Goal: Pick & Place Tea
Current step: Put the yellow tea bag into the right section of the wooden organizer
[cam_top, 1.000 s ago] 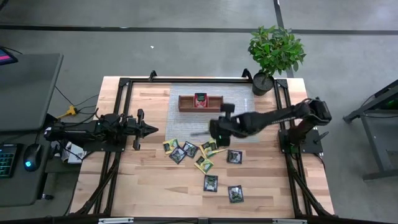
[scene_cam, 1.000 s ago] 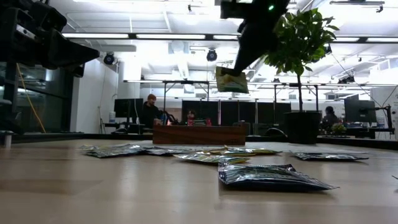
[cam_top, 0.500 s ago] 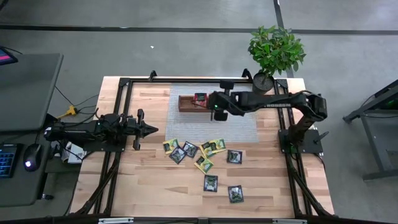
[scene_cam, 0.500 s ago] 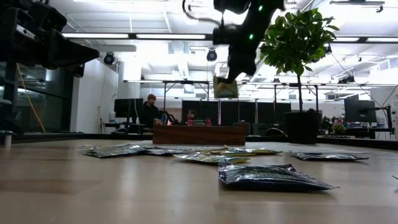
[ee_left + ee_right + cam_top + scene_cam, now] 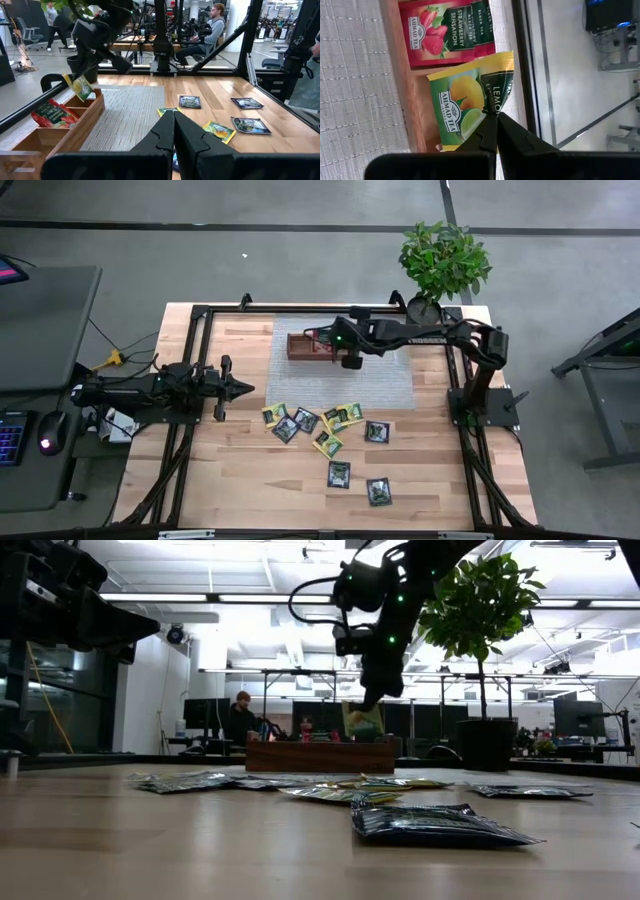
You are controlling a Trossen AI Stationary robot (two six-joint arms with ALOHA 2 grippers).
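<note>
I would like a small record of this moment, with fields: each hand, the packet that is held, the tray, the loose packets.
right hand: shut on the yellow-green lemon tea packet, above the wooden tray
held packet: hangs from one corner, over the tray compartment beside the one with the red packet
wooden tray: on the grey mat, at the far side of the table
red strawberry packet: lies in the tray
left hand: shut, holds nothing, waits at the table's left side
loose packets: scattered flat on the wooden table, nearer than the mat
</note>
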